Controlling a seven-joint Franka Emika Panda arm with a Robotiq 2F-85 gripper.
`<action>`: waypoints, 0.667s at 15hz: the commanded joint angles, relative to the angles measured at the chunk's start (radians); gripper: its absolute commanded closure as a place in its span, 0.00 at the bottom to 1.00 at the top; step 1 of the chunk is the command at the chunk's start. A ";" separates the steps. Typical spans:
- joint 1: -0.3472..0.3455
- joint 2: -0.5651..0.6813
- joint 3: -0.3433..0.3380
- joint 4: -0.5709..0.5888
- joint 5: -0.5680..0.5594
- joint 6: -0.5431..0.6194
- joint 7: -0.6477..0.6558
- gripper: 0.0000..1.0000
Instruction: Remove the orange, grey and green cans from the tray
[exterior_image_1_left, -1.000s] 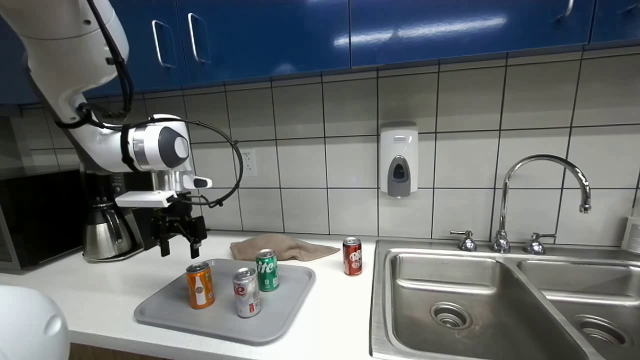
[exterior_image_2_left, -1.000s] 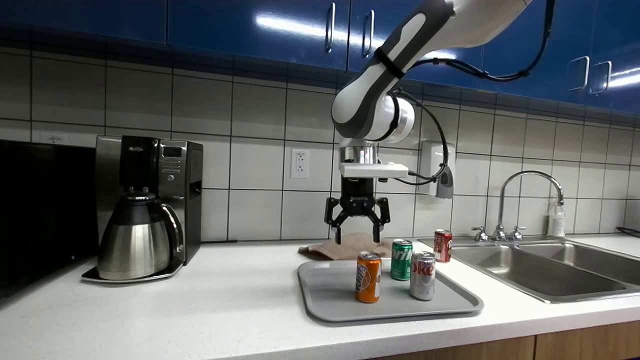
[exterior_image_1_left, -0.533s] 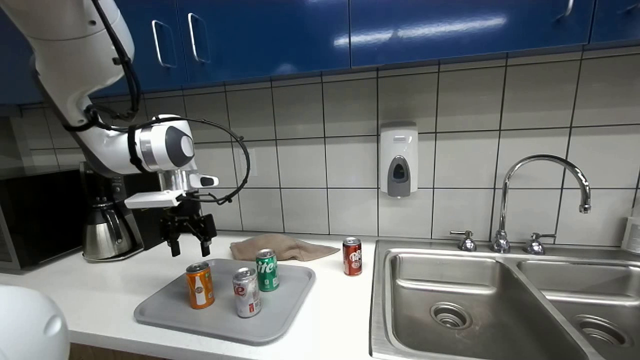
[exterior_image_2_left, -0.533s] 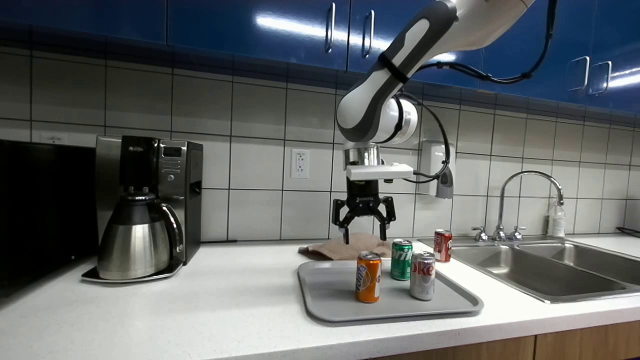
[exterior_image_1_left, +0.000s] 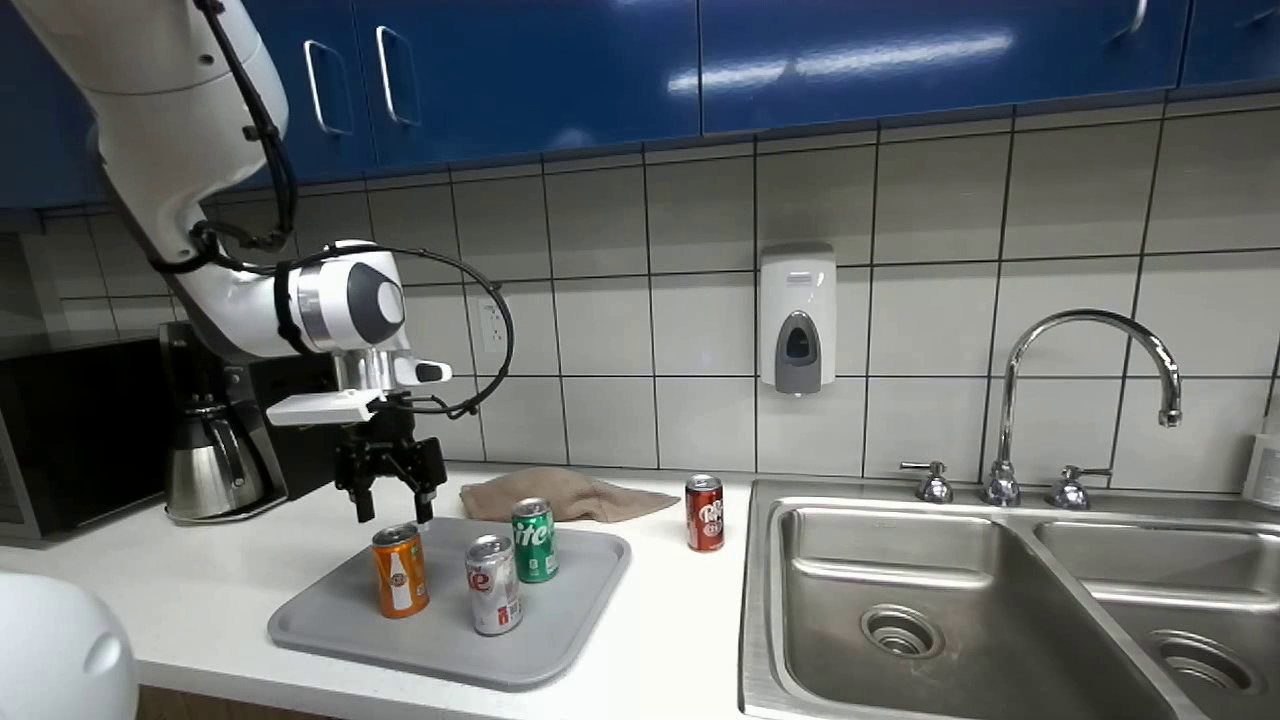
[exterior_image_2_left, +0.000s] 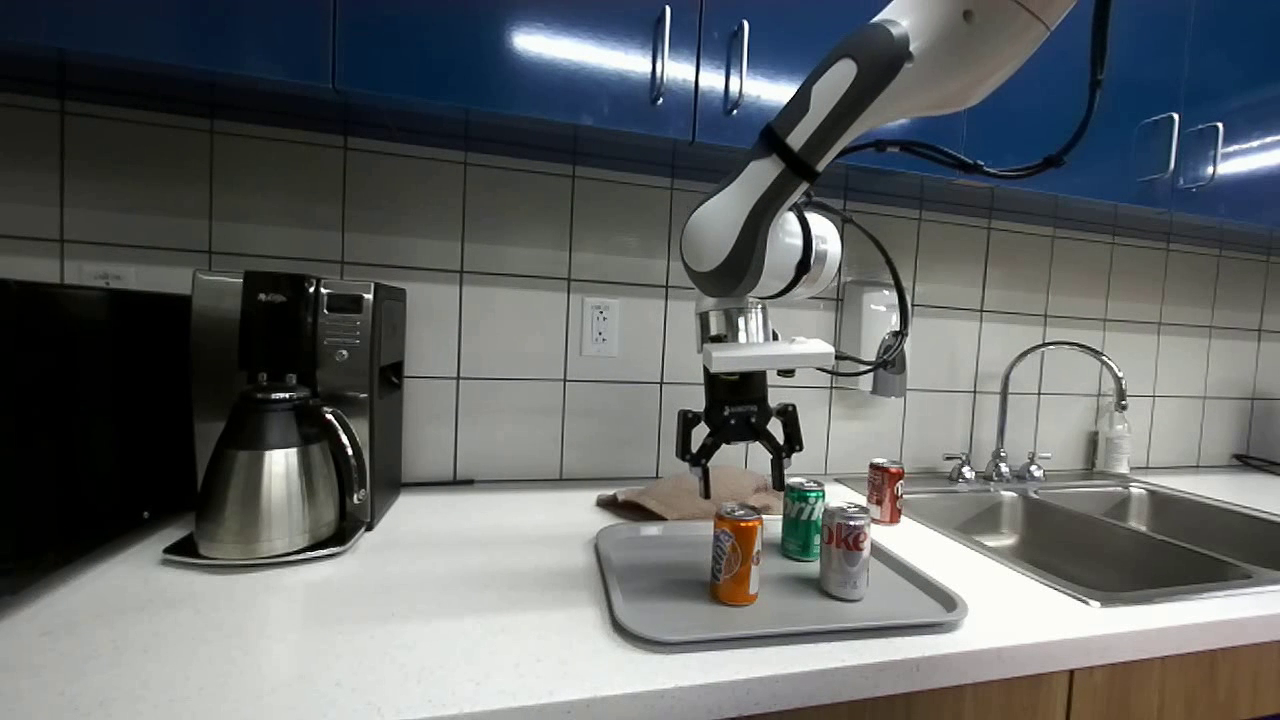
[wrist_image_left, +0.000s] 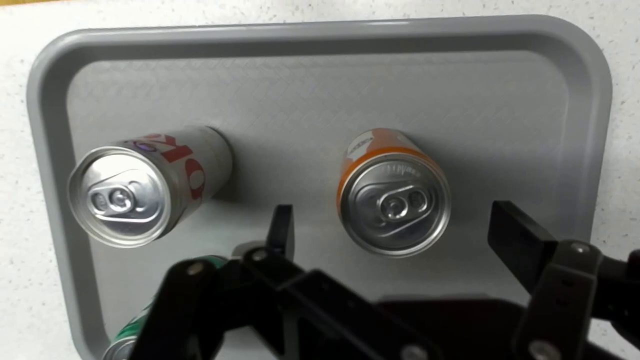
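Note:
The grey tray (exterior_image_1_left: 350, 640) lies on the counter and holds three upright cans. The orange can (exterior_image_2_left: 737, 560) stands nearest my gripper. The grey can (exterior_image_2_left: 846, 560) and the green can (exterior_image_2_left: 803, 522) stand beside it, close together. My gripper (exterior_image_2_left: 741, 484) points down, open and empty, just above the orange can and towards the back wall from it. In the wrist view the fingers (wrist_image_left: 392, 230) stand apart, one on each side of the orange can's top (wrist_image_left: 394, 205), without touching it. The grey can (wrist_image_left: 150, 190) shows at left there. A finger partly hides the green can (wrist_image_left: 131, 330).
A red can (exterior_image_1_left: 705, 515) stands on the counter between the tray and the metal sink (exterior_image_1_left: 757, 620). A brown cloth (exterior_image_1_left: 560, 495) lies behind the tray. A coffee maker (exterior_image_2_left: 375, 400) stands on the far side. Blue cabinets (exterior_image_2_left: 500, 60) hang above.
My gripper has moved towards the tray, to the right in both exterior views, and slightly down over the orange can. It stays open. The cans and tray have not moved.

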 joint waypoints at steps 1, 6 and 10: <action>-0.016 0.006 0.003 -0.004 0.007 0.019 -0.027 0.00; -0.019 0.026 0.004 -0.008 0.021 0.056 -0.043 0.00; -0.019 0.041 0.001 -0.014 0.015 0.088 -0.052 0.00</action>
